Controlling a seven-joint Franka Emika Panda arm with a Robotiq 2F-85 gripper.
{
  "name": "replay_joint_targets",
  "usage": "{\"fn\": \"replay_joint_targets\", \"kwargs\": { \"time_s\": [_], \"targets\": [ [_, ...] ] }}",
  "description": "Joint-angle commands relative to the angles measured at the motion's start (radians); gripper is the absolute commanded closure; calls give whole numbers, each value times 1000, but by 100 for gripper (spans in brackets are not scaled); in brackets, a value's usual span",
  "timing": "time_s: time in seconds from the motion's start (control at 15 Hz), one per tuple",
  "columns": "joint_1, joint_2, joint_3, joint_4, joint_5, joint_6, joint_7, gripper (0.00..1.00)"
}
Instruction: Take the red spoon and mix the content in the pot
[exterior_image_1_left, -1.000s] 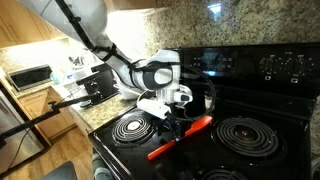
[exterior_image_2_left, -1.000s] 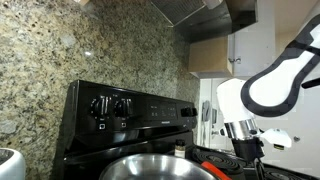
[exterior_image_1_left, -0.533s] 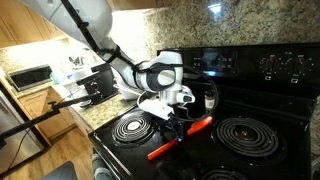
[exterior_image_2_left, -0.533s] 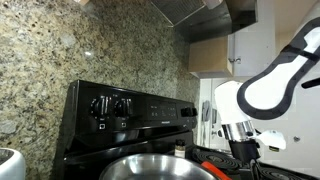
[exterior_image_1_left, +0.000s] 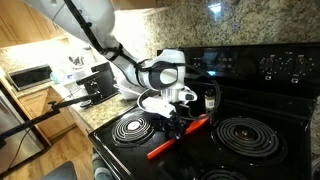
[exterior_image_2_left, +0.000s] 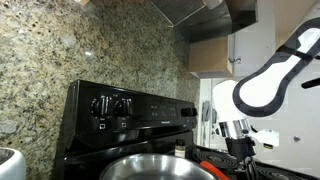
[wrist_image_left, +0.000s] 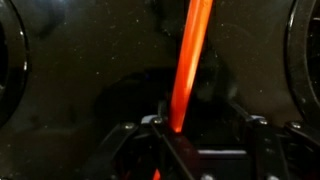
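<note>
One small change over the last second: the arm has barely shifted, and the gripper (exterior_image_1_left: 179, 122) stays low over the red spoon (exterior_image_1_left: 160, 150), which lies flat on the black cooktop (exterior_image_1_left: 205, 152) between two coil burners. In the wrist view the fingers (wrist_image_left: 160, 128) straddle the spoon's handle and seem to be drawing in. I cannot tell whether they pinch it yet. The spoon has not left the glass. The pot (exterior_image_2_left: 150, 168) sits apart, so this looks like the grasping step, with the stirring all ahead.

Bare stovetop glass (wrist_image_left: 80, 60) flanks the red spoon (exterior_image_1_left: 160, 149); a shaker jar (exterior_image_1_left: 210, 97) stands behind.
</note>
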Motion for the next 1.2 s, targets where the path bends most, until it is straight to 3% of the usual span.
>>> {"fn": "replay_joint_targets", "kwargs": {
  "time_s": [0.0, 0.27, 0.93, 1.0, 1.13],
  "targets": [
    [4, 3, -3, 19, 2, -18, 3, 72],
    [14, -7, -6, 13, -10, -7, 15, 100],
    [41, -76, -13, -51, -19, 45, 79, 96],
    [36, -20, -7, -3, -17, 34, 57, 84],
    [36, -31, -7, -9, -17, 34, 60, 84]
  ]
}}
